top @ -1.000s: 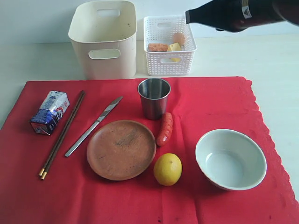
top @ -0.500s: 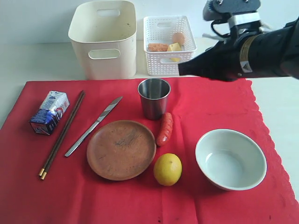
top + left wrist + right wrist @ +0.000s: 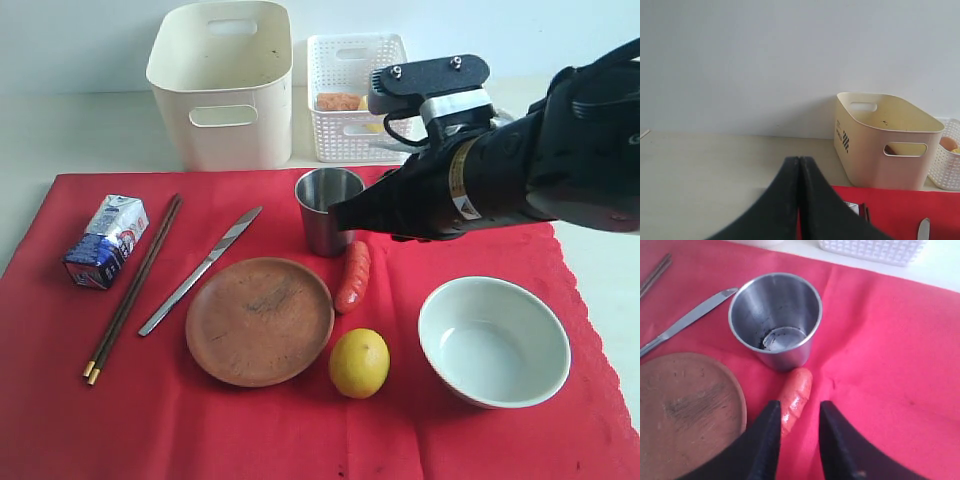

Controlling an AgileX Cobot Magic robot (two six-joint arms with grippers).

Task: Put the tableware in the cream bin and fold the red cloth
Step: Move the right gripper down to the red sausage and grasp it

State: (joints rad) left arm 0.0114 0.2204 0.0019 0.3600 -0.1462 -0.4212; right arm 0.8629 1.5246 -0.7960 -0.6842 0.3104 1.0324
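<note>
Presently, we find the steel cup (image 3: pixel 328 205) standing upright and empty on the red cloth (image 3: pixel 150 420), near the middle of the cloth's far edge. Just in front of the cup and slightly left lies the round brown plate (image 3: pixel 260 320). The silver knife (image 3: pixel 200 270) rests diagonally to the left of the plate, and the dark chopsticks (image 3: pixel 133 290) lie as a pair further left, gold tips toward the near edge. The pale bowl (image 3: pixel 494 342) sits apart on the right side of the cloth. We see the cream bin (image 3: pixel 222 85) on the table (image 3: pixel 80 130) behind the cloth's far edge, holding none of the tableware.

The right gripper (image 3: pixel 799 407) hangs above the cloth just beside the cup. Its fingers (image 3: pixel 771 435) stand parted by a narrow gap and grasp nothing. A sausage (image 3: pixel 353 277) lies below that gap, in front of the cup and right of the plate. The left gripper (image 3: pixel 799 160) has its fingers pressed together with nothing between them, and its wrist view faces the bin from the left end of the cloth.

We also note a lemon (image 3: pixel 359 362) in front of the sausage, a milk carton (image 3: pixel 105 242) left of the chopsticks, and a white lattice basket (image 3: pixel 340 125) with food beside the bin
</note>
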